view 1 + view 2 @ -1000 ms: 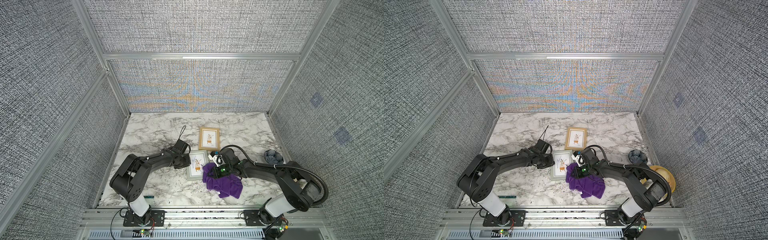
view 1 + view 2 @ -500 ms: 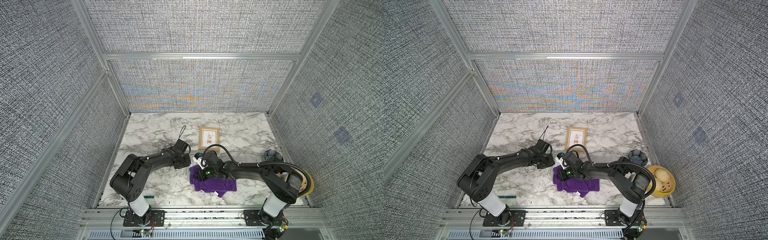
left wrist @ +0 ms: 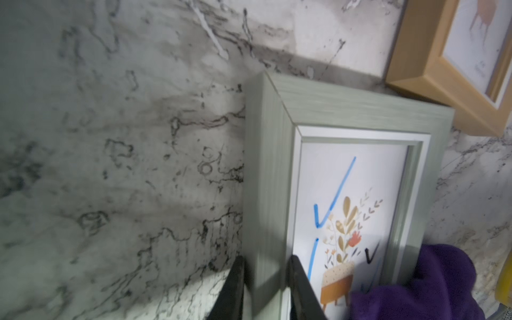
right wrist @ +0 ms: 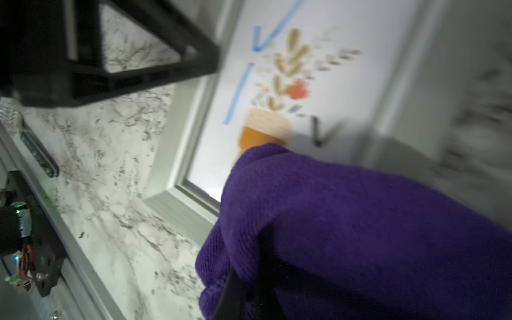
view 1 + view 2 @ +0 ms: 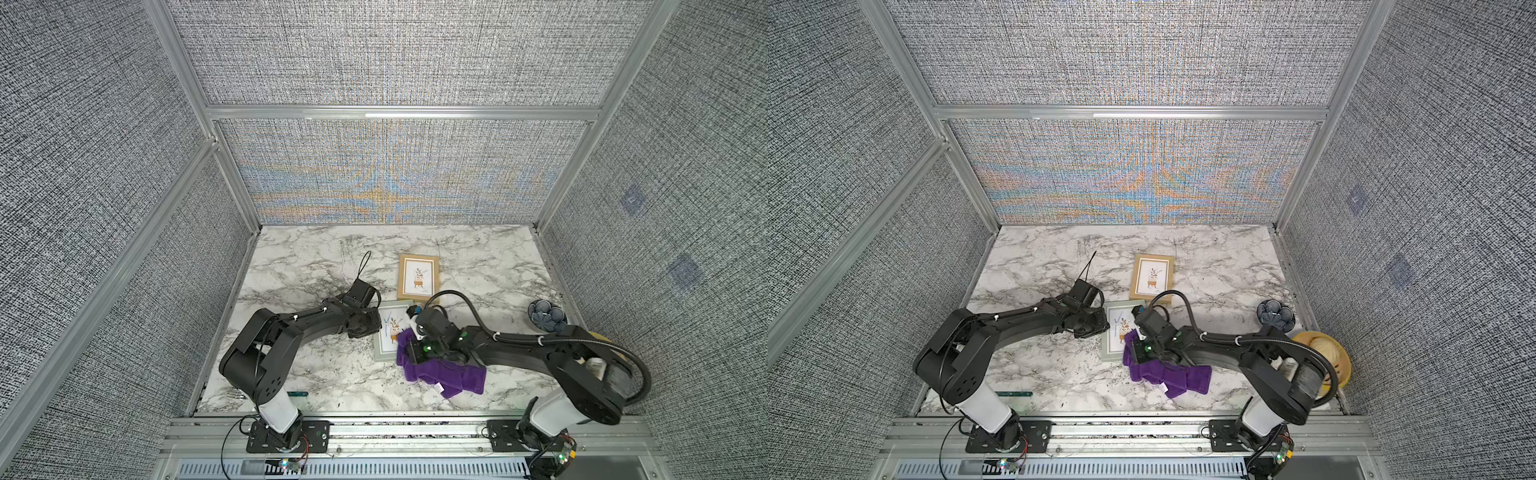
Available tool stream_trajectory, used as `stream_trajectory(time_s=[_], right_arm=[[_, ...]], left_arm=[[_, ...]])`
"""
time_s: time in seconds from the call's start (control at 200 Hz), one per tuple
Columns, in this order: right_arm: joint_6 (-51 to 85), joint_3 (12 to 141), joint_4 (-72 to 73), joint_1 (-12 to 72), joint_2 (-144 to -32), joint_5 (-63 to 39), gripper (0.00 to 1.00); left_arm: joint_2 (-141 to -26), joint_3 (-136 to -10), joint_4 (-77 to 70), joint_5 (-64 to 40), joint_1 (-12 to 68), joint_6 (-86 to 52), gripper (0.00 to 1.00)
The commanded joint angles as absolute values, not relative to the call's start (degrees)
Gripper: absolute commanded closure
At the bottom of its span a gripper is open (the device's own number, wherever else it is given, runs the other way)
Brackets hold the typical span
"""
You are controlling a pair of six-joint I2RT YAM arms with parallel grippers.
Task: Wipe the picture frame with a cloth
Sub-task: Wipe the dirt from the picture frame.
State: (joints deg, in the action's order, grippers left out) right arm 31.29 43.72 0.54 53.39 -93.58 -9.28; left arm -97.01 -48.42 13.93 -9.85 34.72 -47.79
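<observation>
A grey-green picture frame (image 5: 390, 334) (image 5: 1114, 337) lies flat on the marble table, with blue and black marker strokes on its glass (image 3: 346, 180). My left gripper (image 5: 376, 326) (image 3: 267, 288) is shut on the frame's left rail, one finger on each side of it. My right gripper (image 5: 410, 348) (image 4: 249, 293) is shut on a fold of the purple cloth (image 5: 449, 374) (image 5: 1169, 374) (image 4: 360, 221). The cloth lies bunched over the frame's near right corner and hides the bottom of the print. The rest trails onto the table toward the right arm.
A second, wooden picture frame (image 5: 418, 277) (image 5: 1152, 276) (image 3: 443, 69) lies just behind the grey one. A blue flower-shaped dish (image 5: 546, 316) and a yellow bowl (image 5: 1323, 357) sit at the right edge. A green stick (image 5: 297, 392) lies near the front left.
My right gripper dragged the cloth left across the grey frame, covering it, then back to the right, baring the upper glass again. The left gripper has held still on the rail.
</observation>
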Motion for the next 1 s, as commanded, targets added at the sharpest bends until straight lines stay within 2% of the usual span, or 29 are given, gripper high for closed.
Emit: stream_trajectory(time_s=[0.0, 0.075, 0.16, 0.355, 0.485, 0.58, 0.716, 0.816, 0.996], right_arm=[[31.2, 47.6, -6.8, 57.6, -99.6, -13.8, 1.00], [31.6, 50.3, -7.4, 58.2, -101.7, -14.2, 1.00], [33.0, 47.8, -6.7, 56.7, -100.3, -13.4, 1.00], [34.7, 33.1, -9.7, 47.9, -89.2, -8.3, 1.00], [31.9, 30.5, -14.2, 43.3, -83.5, -5.4, 1.00], [31.4, 33.0, -12.5, 44.0, -84.8, -7.5, 1.00], [32.4, 39.8, -8.1, 51.0, -93.3, -12.1, 1.00], [35.3, 41.5, -2.1, 52.6, -97.2, -17.3, 1.00], [35.3, 39.1, -4.5, 51.0, -94.0, -15.7, 1.00]], left_arm=[[-99.3, -46.7, 23.7, -4.7, 34.6, -48.9, 1.00], [-99.4, -46.5, 23.3, -4.8, 34.5, -49.0, 1.00], [-99.3, -46.3, 23.2, -5.0, 34.6, -48.9, 1.00], [-98.9, -46.2, 23.6, -4.5, 34.6, -48.5, 1.00], [-99.1, -46.4, 23.8, -4.4, 34.6, -48.3, 1.00], [-99.5, -46.5, 23.8, -4.6, 34.6, -48.3, 1.00], [-99.5, -46.8, 24.0, -4.6, 34.6, -48.3, 1.00], [-99.2, -46.7, 24.0, -4.7, 34.6, -48.3, 1.00], [-99.1, -46.7, 24.4, -4.4, 34.6, -47.8, 1.00]])
